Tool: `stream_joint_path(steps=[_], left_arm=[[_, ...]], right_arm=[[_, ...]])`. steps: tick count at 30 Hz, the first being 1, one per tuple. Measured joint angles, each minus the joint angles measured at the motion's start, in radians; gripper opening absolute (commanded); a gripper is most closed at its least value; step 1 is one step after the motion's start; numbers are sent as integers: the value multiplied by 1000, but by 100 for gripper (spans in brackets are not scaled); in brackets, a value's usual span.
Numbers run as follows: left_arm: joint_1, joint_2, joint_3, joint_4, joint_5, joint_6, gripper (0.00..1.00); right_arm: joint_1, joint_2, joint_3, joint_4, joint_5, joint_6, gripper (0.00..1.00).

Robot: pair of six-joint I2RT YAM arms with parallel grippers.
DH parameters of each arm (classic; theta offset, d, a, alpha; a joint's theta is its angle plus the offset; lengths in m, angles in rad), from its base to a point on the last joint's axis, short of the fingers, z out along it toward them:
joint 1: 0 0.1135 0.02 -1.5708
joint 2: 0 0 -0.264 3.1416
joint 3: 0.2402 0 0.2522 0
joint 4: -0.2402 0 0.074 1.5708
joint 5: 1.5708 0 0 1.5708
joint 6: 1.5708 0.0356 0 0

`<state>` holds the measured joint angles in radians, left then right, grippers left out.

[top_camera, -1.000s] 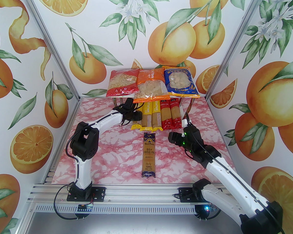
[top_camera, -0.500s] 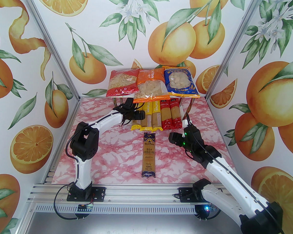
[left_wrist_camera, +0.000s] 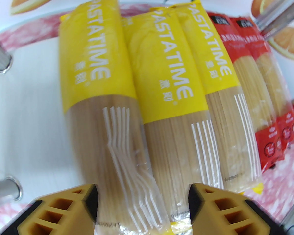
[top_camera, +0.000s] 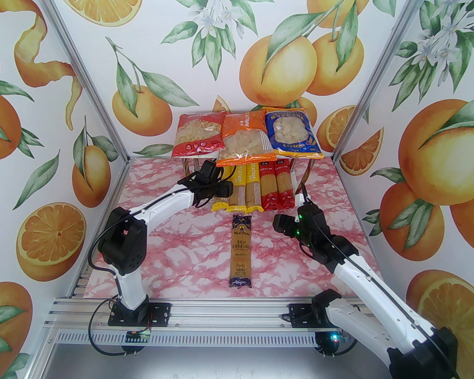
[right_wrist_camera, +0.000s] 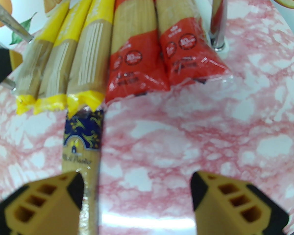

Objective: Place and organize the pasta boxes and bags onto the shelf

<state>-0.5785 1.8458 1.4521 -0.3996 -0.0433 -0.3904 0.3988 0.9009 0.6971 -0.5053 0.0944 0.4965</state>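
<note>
1. Your left arm (top_camera: 158,205) has swung its elbow out to the left and lower. The left gripper (left_wrist_camera: 142,201) has stayed at the near end of the yellow packs (left_wrist_camera: 161,82).
2. Its jaws are apart, straddling those ends, with no squeeze visible. This reads as nudging and tidying, not a pick.
3. The right gripper (right_wrist_camera: 137,187) hasn't moved. It is released and empty, hovering just beside the dark blue-gold pack (top_camera: 241,251).
4. That pack lies on the counter (top_camera: 173,251), the only one not yet shelved.
5. On the shelf (left_wrist_camera: 27,121), the yellow packs and the red packs (top_camera: 276,188) are on the lower tier. The red bag (top_camera: 197,134), orange bag (top_camera: 245,140) and blue bag (top_camera: 292,134) are on top.
6. The yellow packs read "PASTATIME" and the orange bag shows "STATIME". The other print is too blurred to read.
</note>
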Motion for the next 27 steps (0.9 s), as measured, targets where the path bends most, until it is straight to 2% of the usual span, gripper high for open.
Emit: stream_joint_path(steps=[6,22,25,27], left_arm=[[-3,-1,-19,26,27,-3,38],[-7,55,-54,75,78,-16,36],[-7,61,-55,84,87,-26,38],[-7,61,-56,87,90,-27,44]], right_arm=[[0,0,0,0,-1,1,77],[0,-6,-7,-41,-72,3,75],[0,-11,-15,-47,-84,3,75],[0,-11,-16,-50,-95,3,75]])
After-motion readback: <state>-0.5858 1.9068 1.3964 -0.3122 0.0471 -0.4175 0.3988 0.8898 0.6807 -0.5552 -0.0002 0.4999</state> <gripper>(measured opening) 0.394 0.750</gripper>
